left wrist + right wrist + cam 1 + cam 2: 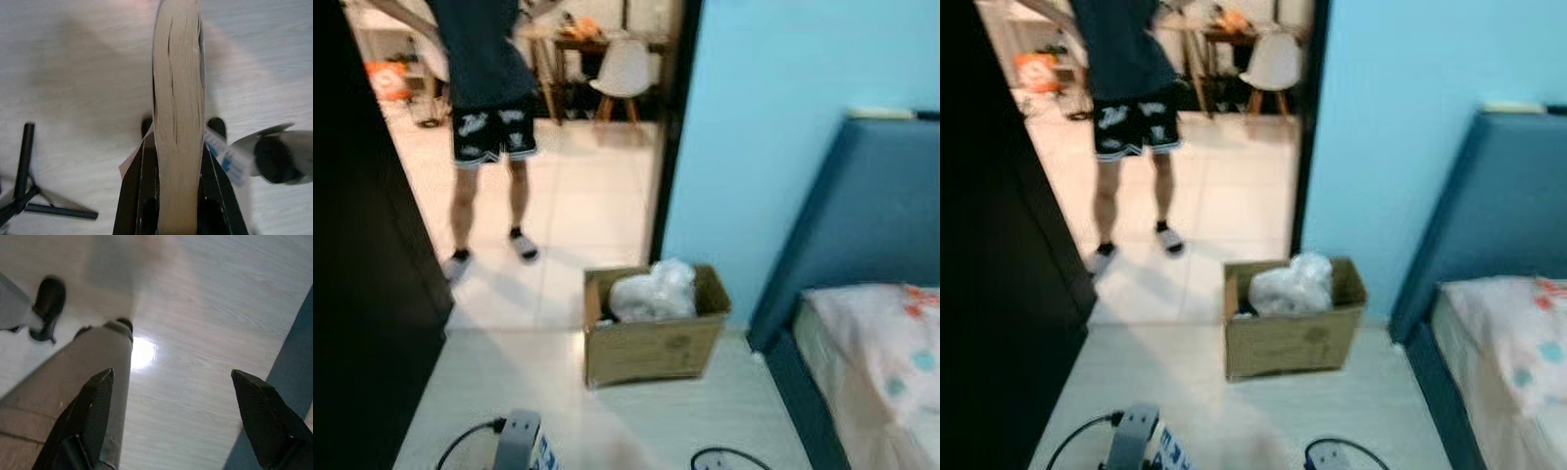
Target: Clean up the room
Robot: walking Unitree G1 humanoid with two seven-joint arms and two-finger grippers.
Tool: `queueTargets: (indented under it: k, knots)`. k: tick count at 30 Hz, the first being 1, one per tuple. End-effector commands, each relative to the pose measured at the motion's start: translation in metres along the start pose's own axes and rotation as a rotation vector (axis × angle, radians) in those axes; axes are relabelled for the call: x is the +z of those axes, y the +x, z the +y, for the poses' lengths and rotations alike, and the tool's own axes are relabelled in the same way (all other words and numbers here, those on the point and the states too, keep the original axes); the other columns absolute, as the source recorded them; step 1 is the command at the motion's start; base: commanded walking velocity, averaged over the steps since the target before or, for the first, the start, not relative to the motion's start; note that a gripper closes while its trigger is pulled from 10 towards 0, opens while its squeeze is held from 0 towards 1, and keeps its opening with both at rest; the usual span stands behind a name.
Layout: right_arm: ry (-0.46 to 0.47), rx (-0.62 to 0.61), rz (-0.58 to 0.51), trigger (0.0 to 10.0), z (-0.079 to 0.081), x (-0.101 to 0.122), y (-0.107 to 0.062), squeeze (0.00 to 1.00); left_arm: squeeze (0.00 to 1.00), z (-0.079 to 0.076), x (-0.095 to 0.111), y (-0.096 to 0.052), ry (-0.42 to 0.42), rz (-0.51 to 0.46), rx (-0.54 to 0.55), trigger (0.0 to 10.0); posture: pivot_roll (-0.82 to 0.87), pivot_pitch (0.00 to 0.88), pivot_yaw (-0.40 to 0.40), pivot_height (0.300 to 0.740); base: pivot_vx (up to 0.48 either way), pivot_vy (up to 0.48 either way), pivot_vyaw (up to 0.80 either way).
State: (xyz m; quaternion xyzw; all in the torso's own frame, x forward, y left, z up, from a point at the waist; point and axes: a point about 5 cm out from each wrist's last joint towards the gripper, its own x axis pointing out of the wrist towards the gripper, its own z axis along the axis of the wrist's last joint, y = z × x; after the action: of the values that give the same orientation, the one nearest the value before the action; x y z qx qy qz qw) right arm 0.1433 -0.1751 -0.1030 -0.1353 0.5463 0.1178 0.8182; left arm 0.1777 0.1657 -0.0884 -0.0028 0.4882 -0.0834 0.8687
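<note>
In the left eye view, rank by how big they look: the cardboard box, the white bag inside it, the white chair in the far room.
1. Cardboard box.
2. White bag.
3. White chair, though it stands much farther away, so its true size may well be larger than it looks.

The left gripper [178, 147] was clamped on the page edges of a thick book [178, 98], one black finger pressed to each side of it, held low over the floor. The left arm [516, 441] reached forward at the near left. The right gripper [171, 406] hung low on the right with its two black fingers [98, 401] spread wide apart, nothing between them.
</note>
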Motion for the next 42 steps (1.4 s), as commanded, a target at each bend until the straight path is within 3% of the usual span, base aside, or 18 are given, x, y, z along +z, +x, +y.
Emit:
queueTargets:
  k: [1, 13, 19, 42]
  knots:
    - [0.005, 0.018, 0.03, 10.0, 0.0065, -0.0074, 0.0001, 0.0, 0.0, -0.0008, -0.0029, -0.0001, 0.002, 0.019, -0.008, 10.0, 0.05, 0.0, -0.052, 0.74, 0.398, 0.0, 0.0]
    - [0.005, 0.016, 0.029, 10.0, 0.0048, -0.0062, 0.0001, 0.0, 0.0, -0.0019, -0.002, 0.0003, 0.003, 0.017, -0.009, 10.0, 0.05, 0.0, -0.053, 0.74, 0.4, 0.0, 0.0]
    - [0.003, 0.015, 0.03, 10.0, 0.0042, -0.0061, 0.0, 0.0, 0.0, 0.0013, -0.001, 0.0002, -0.009, 0.012, 0.036, 10.0, 0.05, 0.0, -0.053, 0.74, 0.0, 0.0, 0.0]
    - [-0.007, 0.012, 0.034, 10.0, 0.0034, -0.0071, -0.0001, 0.0, 0.0, 0.001, -0.0011, 0.0002, 0.011, 0.021, 0.024, 10.0, 0.05, 0.0, -0.051, 0.74, 0.0, 0.0, 0.0]
